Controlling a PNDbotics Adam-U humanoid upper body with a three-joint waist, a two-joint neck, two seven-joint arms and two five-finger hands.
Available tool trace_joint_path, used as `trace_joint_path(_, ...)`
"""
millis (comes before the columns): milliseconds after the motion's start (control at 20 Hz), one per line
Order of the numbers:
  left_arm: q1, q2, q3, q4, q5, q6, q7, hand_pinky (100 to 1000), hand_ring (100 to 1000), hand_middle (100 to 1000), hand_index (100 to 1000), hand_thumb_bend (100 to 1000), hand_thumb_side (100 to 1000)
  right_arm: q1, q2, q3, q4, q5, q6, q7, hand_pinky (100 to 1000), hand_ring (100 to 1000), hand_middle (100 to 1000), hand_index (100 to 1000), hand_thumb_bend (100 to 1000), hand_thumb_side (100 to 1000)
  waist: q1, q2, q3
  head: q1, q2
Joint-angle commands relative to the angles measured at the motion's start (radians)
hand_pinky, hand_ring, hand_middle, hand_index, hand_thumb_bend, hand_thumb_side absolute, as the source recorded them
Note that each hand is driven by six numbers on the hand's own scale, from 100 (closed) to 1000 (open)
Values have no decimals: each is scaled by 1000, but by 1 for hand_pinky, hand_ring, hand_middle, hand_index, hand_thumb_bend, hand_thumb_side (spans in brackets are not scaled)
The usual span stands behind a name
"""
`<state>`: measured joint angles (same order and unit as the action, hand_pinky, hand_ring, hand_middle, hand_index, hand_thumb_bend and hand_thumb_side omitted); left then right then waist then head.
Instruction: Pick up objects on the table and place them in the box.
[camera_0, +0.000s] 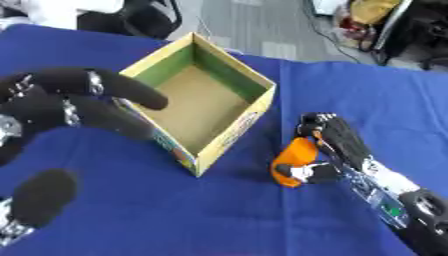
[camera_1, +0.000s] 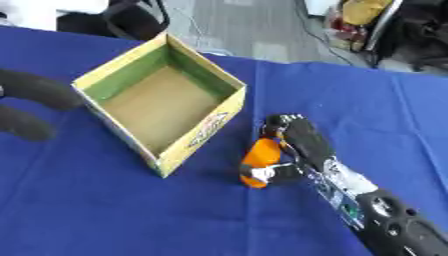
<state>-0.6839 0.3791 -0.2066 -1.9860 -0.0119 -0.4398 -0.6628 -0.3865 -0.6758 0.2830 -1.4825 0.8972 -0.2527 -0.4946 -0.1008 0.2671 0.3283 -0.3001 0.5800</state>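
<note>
- The right hand (camera_0: 325, 145) has its fingers and thumb curled round an orange object (camera_0: 293, 165) on the blue counter (camera_0: 105, 215), just right of the box (camera_0: 229, 135).
- Likely step: lift, carry left, release inside; the box looks empty.
- Raise the orange object above the near rim first, or it may catch the wall.
- The left hand (camera_0: 52, 110) hangs with relaxed fingers beside the box's left wall, holding nothing; keep it apart.

Bright, even light; perhaps slightly blurred.
</note>
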Motion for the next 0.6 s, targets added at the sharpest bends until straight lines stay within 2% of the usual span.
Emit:
trace_joint_path(50,-19,0,2,-14,1,-243,-244,840,811,832,833,100,960,-10,-18,-2,-14,20,-8,-11,100,100,100,173,556,994,4,-15,-1,-4,-12)
trace_joint_path(150,-19,0,2,-14,1,-243,-244,840,811,832,833,100,962,-10,-12,0,-6,38,-4,-11,100,100,100,154,517,1000,4,-15,-2,-3,-12)
trace_joint_path(300,-18,0,2,-14,0,-243,-244,840,811,831,832,100,961,-11,-4,4,6,56,7,-14,100,100,100,148,508,1000,4,-15,-2,-2,-11)
trace_joint_path(400,-18,1,2,-14,0,-244,-244,840,811,831,832,100,961,-11,1,9,13,57,8,-10,100,100,100,142,498,973,4,-15,-2,-2,-10)
trace_joint_path(450,-18,1,2,-14,0,-244,-244,840,811,831,832,100,961,-11,2,11,14,56,7,-7,100,100,100,140,453,951,4,-15,-2,-2,-9)
trace_joint_path(600,-19,0,2,-14,0,-243,-244,840,811,831,832,100,960,-10,2,13,16,59,4,4,100,100,100,140,426,945,4,-15,-1,-1,-9)
